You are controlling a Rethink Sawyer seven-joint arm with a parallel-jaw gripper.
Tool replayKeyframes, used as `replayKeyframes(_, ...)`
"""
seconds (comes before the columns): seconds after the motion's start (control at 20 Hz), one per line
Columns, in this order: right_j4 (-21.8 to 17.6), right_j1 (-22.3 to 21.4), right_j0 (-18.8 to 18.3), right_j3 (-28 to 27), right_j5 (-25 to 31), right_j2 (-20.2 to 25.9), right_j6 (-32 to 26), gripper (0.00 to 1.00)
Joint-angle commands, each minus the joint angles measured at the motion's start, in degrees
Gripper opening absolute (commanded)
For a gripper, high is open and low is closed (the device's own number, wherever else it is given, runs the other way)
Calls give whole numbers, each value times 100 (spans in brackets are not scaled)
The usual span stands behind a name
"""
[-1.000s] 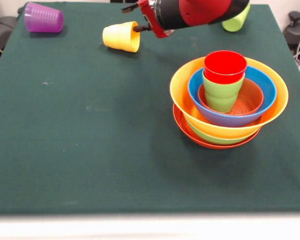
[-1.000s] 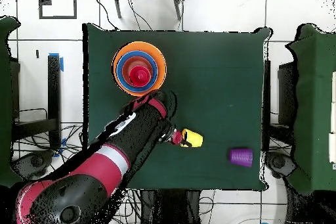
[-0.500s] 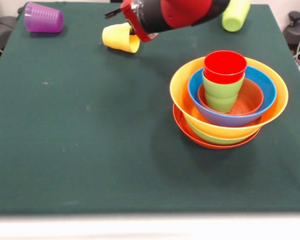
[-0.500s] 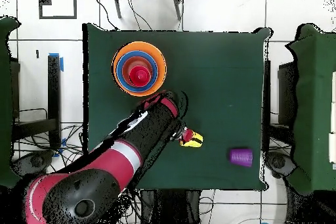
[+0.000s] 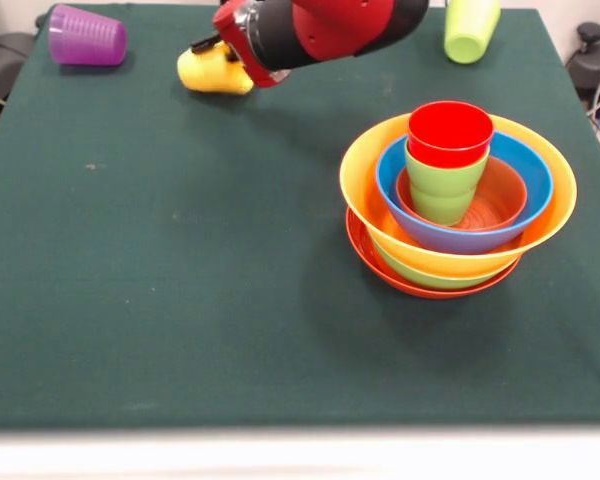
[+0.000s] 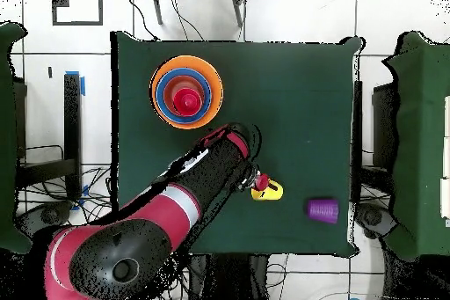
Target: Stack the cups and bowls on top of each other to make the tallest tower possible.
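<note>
— Where's the yellow cup (image 5: 212, 72)?

— Upper left of the frame, on its side, right at the gripper (image 5: 223, 52). I can't tell whether it's held.

— Easy to handle?

— Light, glossy plastic, I'd guess; it probably rolls and slips. Best pinched across the rim wall, then carried to the tower (image 5: 458, 200) at right.
</note>
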Motion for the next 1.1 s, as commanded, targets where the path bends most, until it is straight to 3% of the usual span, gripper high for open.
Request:
replayKeyframes(0.05,-280,245,-77,-154,-558,589,163,0)
replayKeyframes(0.3,-272,192,-128,-144,-636,669,184,0)
replayKeyframes(0.4,-200,110,-268,-84,-949,808,169,0)
replayKeyframes(0.5,-51,-470,-913,474,-1895,1567,-524,0)
replayKeyframes(0.6,-19,-1161,-2002,1238,-2798,2776,-1745,0)
replayKeyframes(0.7,-153,-1495,-2914,1630,-3029,3716,-2699,0)
replayKeyframes(0.8,-314,-1581,-3581,1806,-3047,4378,-3318,0)
replayKeyframes(0.9,-492,-1576,-3954,1847,-2964,4755,-3558,0)
replayKeyframes(1.1,-892,-1584,-4346,1969,-3039,5168,-3733,0)
